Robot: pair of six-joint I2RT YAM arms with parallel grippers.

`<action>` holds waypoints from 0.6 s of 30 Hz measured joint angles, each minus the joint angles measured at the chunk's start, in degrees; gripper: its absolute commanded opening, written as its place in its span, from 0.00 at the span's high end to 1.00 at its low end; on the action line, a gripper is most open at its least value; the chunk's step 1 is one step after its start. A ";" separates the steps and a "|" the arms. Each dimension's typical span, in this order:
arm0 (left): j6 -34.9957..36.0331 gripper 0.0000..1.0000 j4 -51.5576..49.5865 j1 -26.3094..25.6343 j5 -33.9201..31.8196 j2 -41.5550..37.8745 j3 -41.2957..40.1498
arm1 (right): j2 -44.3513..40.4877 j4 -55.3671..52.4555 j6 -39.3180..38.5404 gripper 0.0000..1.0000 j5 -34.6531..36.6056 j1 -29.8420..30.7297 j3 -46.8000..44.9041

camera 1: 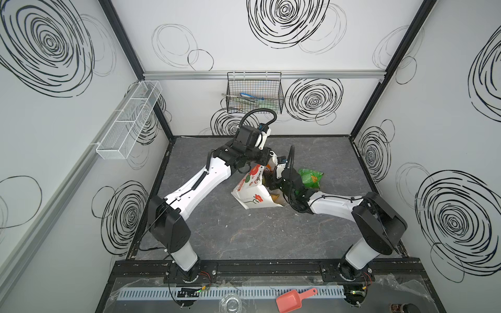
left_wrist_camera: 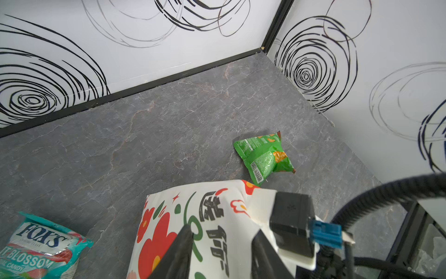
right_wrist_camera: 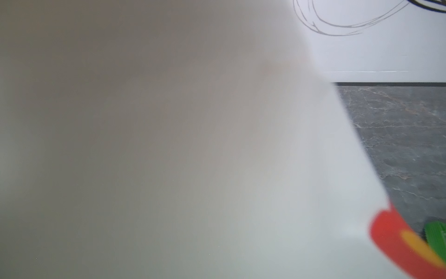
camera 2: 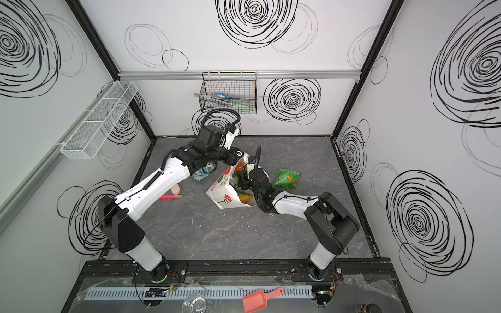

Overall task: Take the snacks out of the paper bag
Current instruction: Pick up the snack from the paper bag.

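Left wrist view: teal packet (left_wrist_camera: 41, 244) lower left, paper bag (left_wrist_camera: 217, 210) lower centre behind the left gripper (left_wrist_camera: 223, 233), fingers parted and empty, green packet (left_wrist_camera: 264, 157) right of it. Light, slippery foil is best pinched at a seam; the right gripper (camera 1: 272, 178), sunk in the bag, cannot be judged

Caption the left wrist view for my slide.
Green foil snack packet and teal-white candy packet lie on the grey marbled table, either side of the red-flowered white paper bag.

Matt paper bag (left_wrist_camera: 217, 210); glossy crinkled foil on green packet (left_wrist_camera: 264, 157); matt stone-look tabletop (left_wrist_camera: 144, 135).
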 measured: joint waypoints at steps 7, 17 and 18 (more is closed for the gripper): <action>-0.46 0.46 -0.52 1.03 1.46 -2.29 1.07 | -0.94 -1.92 -1.77 0.32 -0.39 1.40 0.09; 1.53 0.48 -9.16 3.91 4.66 -2.56 1.70 | -4.79 -13.77 -4.39 0.22 -6.43 2.16 4.15; 1.95 0.52 -9.94 4.00 5.18 -2.56 1.70 | -4.79 -15.52 -4.72 0.21 -7.34 2.19 5.03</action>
